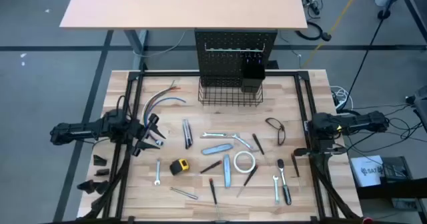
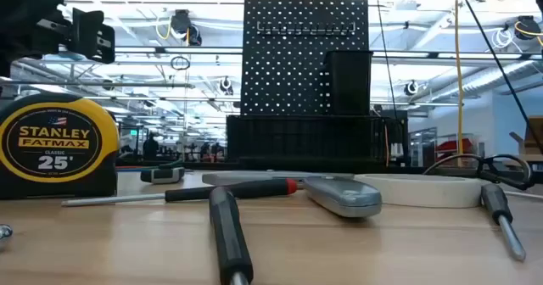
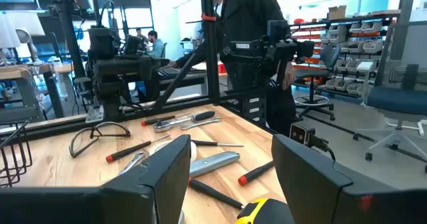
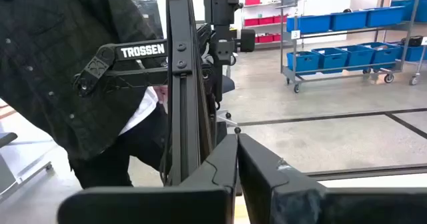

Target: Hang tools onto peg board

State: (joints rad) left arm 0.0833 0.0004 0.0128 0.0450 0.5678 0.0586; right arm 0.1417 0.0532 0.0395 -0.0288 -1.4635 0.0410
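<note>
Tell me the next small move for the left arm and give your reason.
Probably lower the left gripper toward the tape measure. Its fingers stand open with nothing between them, the tape measure lies just ahead of it on the table, and the peg board carries no tools yet. The right gripper waits shut at the table's right edge.
</note>
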